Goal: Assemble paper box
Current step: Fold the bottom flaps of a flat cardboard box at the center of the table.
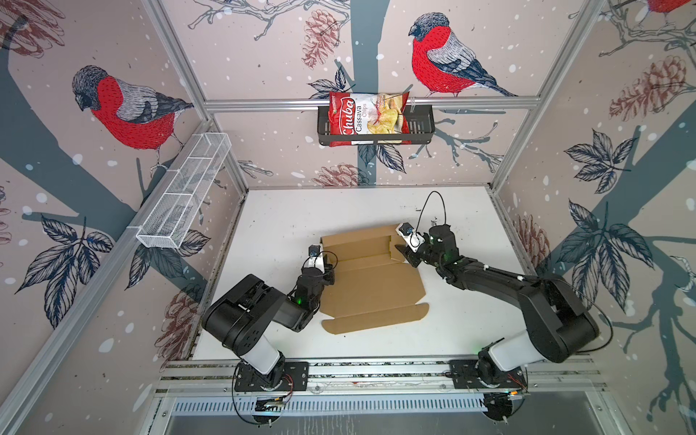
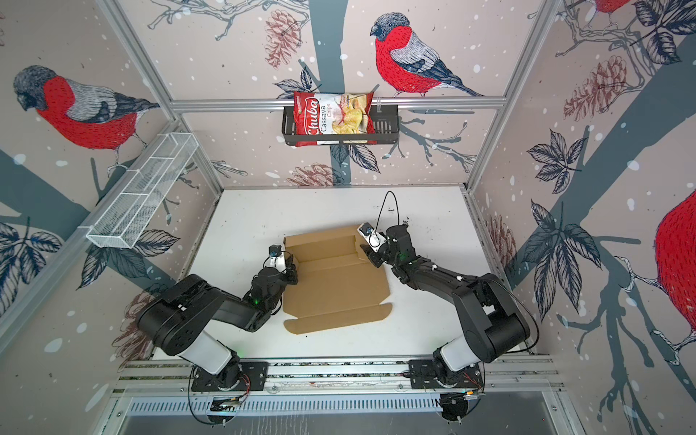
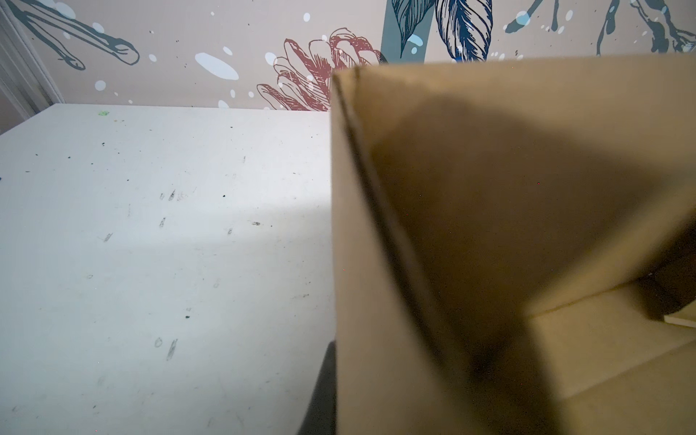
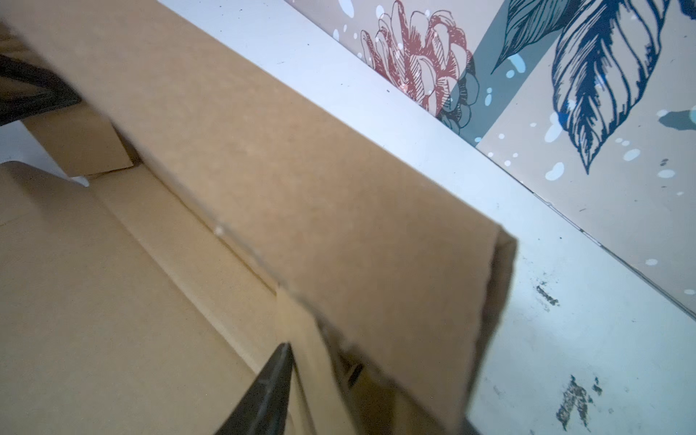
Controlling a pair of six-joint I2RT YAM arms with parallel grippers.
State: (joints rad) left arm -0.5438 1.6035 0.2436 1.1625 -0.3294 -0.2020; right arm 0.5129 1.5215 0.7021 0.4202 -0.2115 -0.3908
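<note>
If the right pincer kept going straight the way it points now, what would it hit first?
Most likely the paper box: the right pincer aims across its folded-up far wall, and cardboard lies right at its tip in the right wrist view.

My paper box, plain brown cardboard, lies half-folded between my left gripper and right gripper, far wall raised, near flap flat.
</note>
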